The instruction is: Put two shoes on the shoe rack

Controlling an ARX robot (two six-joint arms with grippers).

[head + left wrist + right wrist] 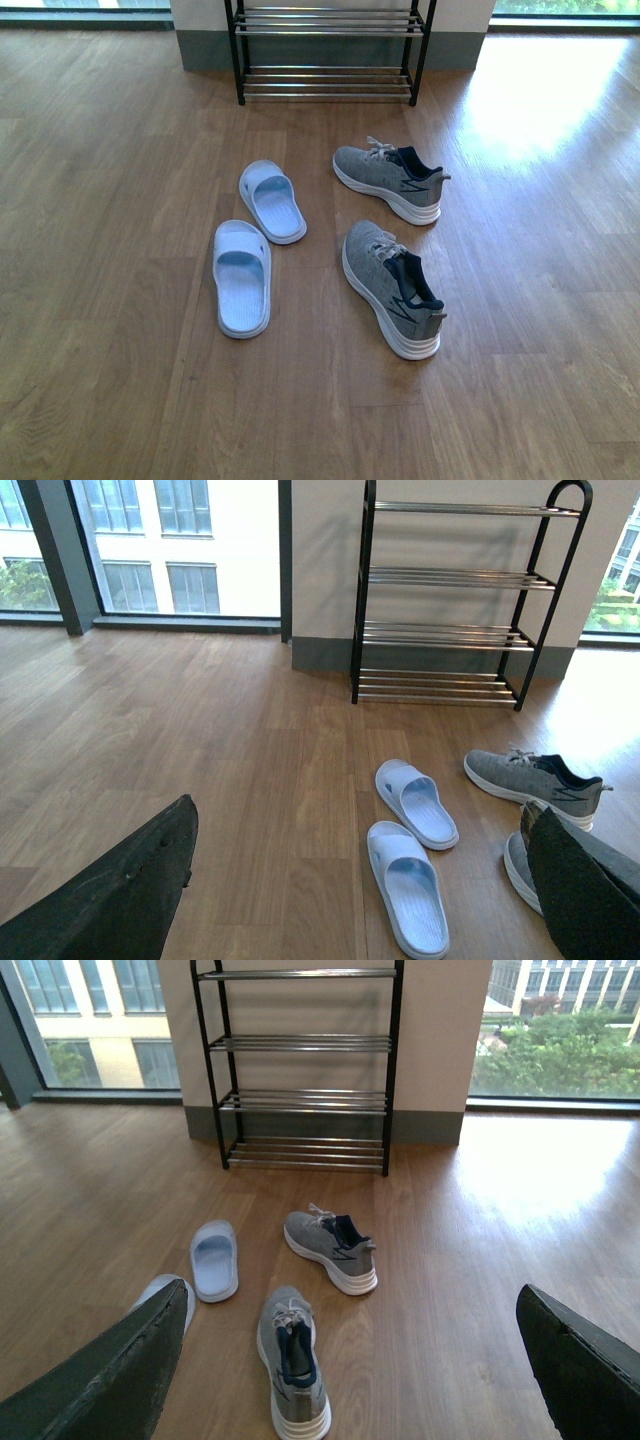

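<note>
Brown wood-plank floor (110, 380), pale blue slides (242, 277) on the left, grey knit white-soled sneakers (392, 285) on the right, black-framed chrome-barred shoe rack (325, 85) standing beyond

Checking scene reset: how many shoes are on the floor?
4, all on the floor. On the left: far slide, near slide. On the right: far sneaker, near sneaker. Visible shelves of the rack hold none.

slides (243, 278) lie left of the sneakers (390, 285); the shoe rack (325, 72) stands behind them.
</note>
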